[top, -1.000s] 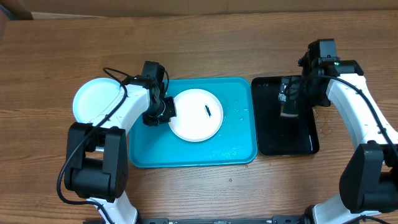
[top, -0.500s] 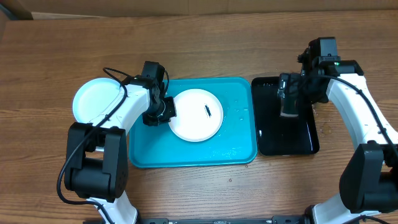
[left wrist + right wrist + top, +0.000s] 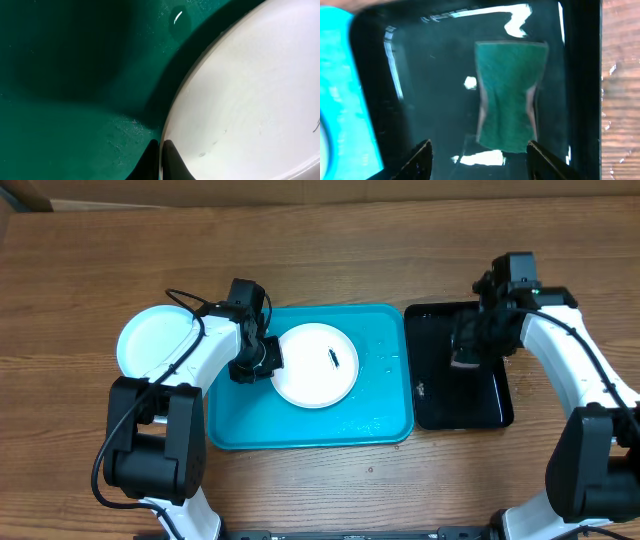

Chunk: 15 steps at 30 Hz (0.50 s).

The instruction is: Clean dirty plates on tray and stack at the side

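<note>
overhead view, white plate (image 3: 315, 365) with dark smear mid turquoise tray (image 3: 300, 430), left gripper (image 3: 268, 358) pinched shut on its 9 o'clock rim, right gripper (image 3: 466, 350) spread apart over green sponge (image 3: 507, 95) in black tray (image 3: 440, 405) at 3 o'clock, pale plate (image 3: 155, 340) at 9 o'clock

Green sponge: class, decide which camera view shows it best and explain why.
Right wrist view: the green sponge lies whole and uncovered in the black tray. Overhead, the right arm mostly hides it. The left wrist view misses it, showing the white plate instead.
</note>
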### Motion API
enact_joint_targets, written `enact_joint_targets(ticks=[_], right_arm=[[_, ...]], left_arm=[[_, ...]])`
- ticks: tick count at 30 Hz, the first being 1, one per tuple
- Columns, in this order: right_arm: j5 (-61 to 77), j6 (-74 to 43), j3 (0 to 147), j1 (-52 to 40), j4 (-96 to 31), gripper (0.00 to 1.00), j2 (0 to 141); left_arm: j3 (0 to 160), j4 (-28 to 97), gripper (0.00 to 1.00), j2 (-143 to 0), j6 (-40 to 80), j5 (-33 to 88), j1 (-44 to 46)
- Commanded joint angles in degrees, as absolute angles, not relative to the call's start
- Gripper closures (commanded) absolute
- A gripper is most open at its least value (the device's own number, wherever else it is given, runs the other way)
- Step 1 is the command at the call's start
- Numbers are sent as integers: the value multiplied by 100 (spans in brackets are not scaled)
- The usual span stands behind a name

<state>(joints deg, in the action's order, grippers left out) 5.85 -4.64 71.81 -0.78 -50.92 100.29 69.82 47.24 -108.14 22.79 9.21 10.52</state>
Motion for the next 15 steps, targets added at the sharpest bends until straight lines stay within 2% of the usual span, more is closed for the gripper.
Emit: enact_joint_targets(ticks=[1,4,6,15], right_arm=[[237,-491,6928,-71,-4803,41,10001],[-1,-489,6692,-69,-4434,40,10001],[12,-447,6525,-80,-4147,36,10001],[1,-189,5896,-257,-2893,36,10167]], left_arm=[[6934,4731,96,-10875,2316,840,1096],[6934,4687,96,-10875,2316,840,1096],[6934,4687,96,-10875,2316,843,1096],[6934,4711,96,-10875,2316,843,1096]])
